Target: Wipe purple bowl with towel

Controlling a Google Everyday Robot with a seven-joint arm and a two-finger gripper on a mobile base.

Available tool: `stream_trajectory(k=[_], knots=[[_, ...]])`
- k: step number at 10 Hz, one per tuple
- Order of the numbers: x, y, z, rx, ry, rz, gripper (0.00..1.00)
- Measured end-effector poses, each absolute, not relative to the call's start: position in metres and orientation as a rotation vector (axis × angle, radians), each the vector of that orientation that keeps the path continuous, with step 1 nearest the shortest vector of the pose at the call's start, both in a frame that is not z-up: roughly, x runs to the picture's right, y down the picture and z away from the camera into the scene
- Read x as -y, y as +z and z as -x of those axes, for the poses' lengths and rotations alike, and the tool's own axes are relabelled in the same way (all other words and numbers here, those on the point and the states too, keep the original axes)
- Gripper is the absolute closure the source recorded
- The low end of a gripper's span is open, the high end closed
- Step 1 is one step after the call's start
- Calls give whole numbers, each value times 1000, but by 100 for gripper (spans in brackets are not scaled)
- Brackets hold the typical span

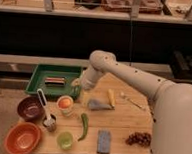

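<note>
The dark purple bowl (pixel 30 108) sits at the left edge of the wooden table (pixel 123 121). A crumpled grey towel (pixel 99 104) lies on the table near the middle. My gripper (pixel 77 85) hangs at the right edge of the green tray (pixel 53 81). It is above and left of the towel, and up and to the right of the bowl. It touches neither of them.
A cup holding something orange (pixel 64 104) stands between the bowl and the towel. A white brush in a metal cup (pixel 48 119), an orange bowl (pixel 21 139), a green cup (pixel 64 139), a green pepper (pixel 83 126), a grey-blue sponge (pixel 103 141), a banana (pixel 111 97), a spoon (pixel 132 101) and grapes (pixel 138 139) lie around.
</note>
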State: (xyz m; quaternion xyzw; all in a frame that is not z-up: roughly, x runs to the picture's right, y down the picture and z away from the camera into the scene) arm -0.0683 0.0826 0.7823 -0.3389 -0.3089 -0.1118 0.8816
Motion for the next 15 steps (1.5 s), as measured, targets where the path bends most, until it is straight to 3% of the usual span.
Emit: stream_trajectory(k=[3, 8, 11, 15], knots=[[-104, 809, -4, 523, -155, 715, 20], [-162, 876, -44, 391, -89, 775, 21], [-167, 884, -56, 339, -51, 747, 46], [-149, 865, -54, 344, -76, 720, 88]])
